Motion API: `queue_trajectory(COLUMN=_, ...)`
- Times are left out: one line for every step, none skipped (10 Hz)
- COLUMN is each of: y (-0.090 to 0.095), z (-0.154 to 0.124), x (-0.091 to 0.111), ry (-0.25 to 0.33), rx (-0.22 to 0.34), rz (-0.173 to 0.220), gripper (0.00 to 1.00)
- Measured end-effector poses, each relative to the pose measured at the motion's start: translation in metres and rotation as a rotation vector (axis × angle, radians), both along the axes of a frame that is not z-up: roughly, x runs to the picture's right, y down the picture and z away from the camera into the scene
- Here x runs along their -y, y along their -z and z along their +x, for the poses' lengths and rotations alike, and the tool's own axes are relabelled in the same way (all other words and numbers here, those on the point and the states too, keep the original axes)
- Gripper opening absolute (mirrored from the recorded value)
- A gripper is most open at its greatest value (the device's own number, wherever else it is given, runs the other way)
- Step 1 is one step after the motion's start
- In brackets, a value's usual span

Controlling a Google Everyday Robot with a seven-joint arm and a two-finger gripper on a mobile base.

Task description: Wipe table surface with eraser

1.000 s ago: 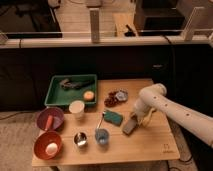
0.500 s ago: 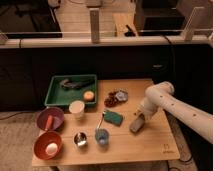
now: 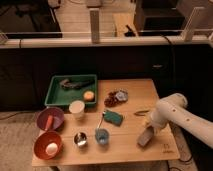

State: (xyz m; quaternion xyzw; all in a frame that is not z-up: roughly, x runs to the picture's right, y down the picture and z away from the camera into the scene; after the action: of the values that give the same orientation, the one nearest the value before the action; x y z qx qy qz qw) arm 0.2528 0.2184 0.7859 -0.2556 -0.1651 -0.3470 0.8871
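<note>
The gripper (image 3: 150, 128) at the end of the white robot arm sits low over the front right part of the table. It is right on top of the small grey-tan block eraser (image 3: 145, 137), which leans a little under it. I cannot tell if the gripper is squeezing the eraser or only pushing down on it.

A moment ago the eraser was farther back, closer to the dark teal flat pad (image 3: 113, 118). Now it has slid toward the front and the right, and the arm has come with it. That looks like a wiping stroke going on across the light wooden table surface (image 3: 126, 149), so the job seems to be under way, not done.

The front edge is near the eraser now, and the right edge is not far either. One more push that way could take it off the wood. The best open room is to the left — bare wood runs as far as the small blue cup (image 3: 102, 136). Behind it lies a thin dark thing (image 3: 141, 113) to steer around.
</note>
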Motion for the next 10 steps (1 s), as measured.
queue_trajectory(y=0.011, z=-0.004, x=-0.01, ry=0.007, rx=0.022, rz=-0.017, gripper=0.0)
queue_trajectory(y=0.013, z=-0.012, x=-0.012, ry=0.019, rx=0.035, rz=-0.021, gripper=0.0)
queue_trajectory(y=0.011, z=-0.024, x=-0.016, ry=0.034, rx=0.04, rz=-0.029, gripper=0.0)
queue_trajectory(y=0.007, z=-0.041, x=-0.018, ry=0.054, rx=0.052, rz=-0.033, gripper=0.0)
queue_trajectory(y=0.003, z=-0.062, x=-0.018, ry=0.074, rx=0.072, rz=-0.031, gripper=0.0)
queue_trajectory(y=-0.001, z=-0.077, x=-0.015, ry=0.083, rx=0.091, rz=-0.022, gripper=0.0)
queue_trajectory(y=-0.005, z=-0.09, x=-0.009, ry=0.089, rx=0.108, rz=-0.011, gripper=0.0)
queue_trajectory(y=-0.015, z=-0.105, x=0.002, ry=0.089, rx=0.128, rz=0.006, gripper=0.0)
queue_trajectory(y=-0.025, z=-0.113, x=0.012, ry=0.087, rx=0.14, rz=0.014, gripper=0.0)
queue_trajectory(y=-0.037, z=-0.116, x=0.021, ry=0.085, rx=0.146, rz=0.024, gripper=0.0)
